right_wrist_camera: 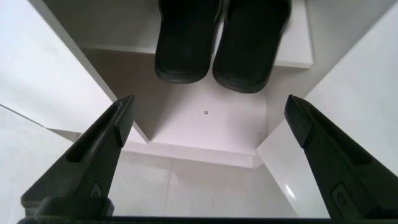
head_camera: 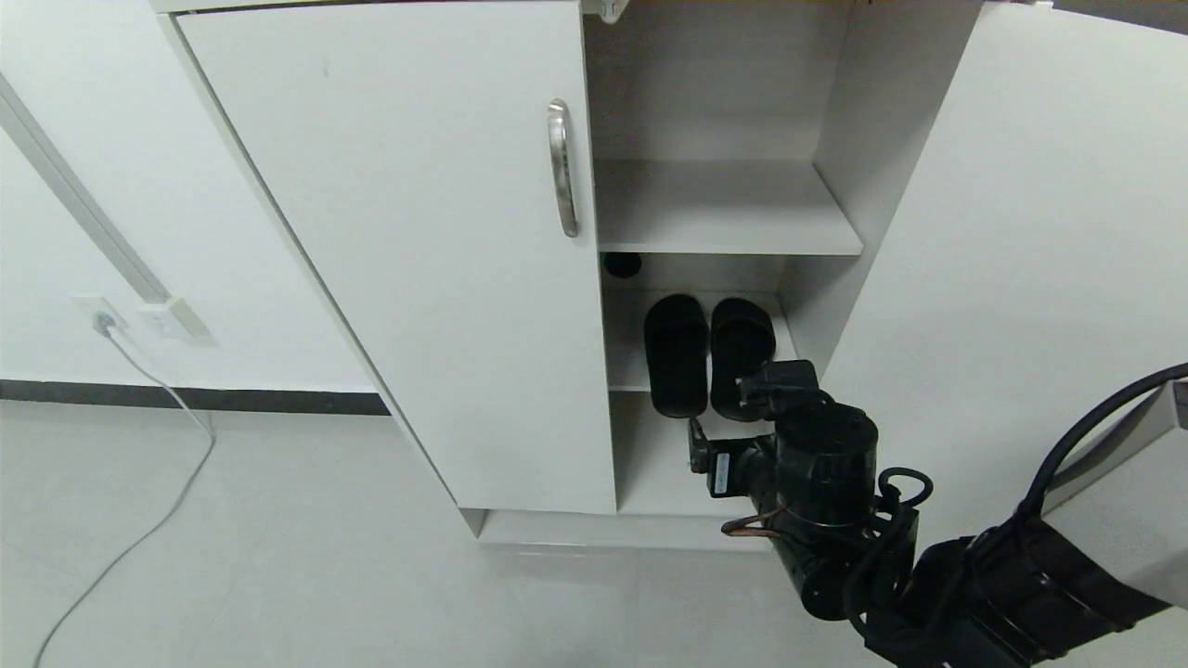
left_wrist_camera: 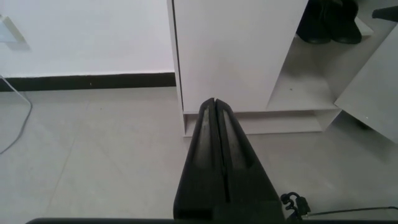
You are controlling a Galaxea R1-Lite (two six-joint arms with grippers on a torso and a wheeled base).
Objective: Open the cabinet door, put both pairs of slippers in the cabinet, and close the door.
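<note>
The white cabinet [head_camera: 390, 260] has its left door shut and its right door [head_camera: 1039, 241] swung open. A pair of black slippers [head_camera: 707, 353] lies side by side on the middle shelf [head_camera: 624, 362], heels hanging over the shelf's front edge; the same slippers [right_wrist_camera: 217, 40] show in the right wrist view. My right gripper [right_wrist_camera: 208, 140] is open and empty, a little in front of and below the slippers' heels, at the cabinet opening. My left gripper [left_wrist_camera: 214, 118] is shut on nothing, held over the floor in front of the cabinet's shut door.
The upper shelf [head_camera: 724, 209] and the bottom compartment [head_camera: 659, 464] hold nothing I can see. A silver handle [head_camera: 561, 167] is on the shut door. A grey cable [head_camera: 139, 501] runs from a wall socket [head_camera: 100, 320] across the tiled floor on the left.
</note>
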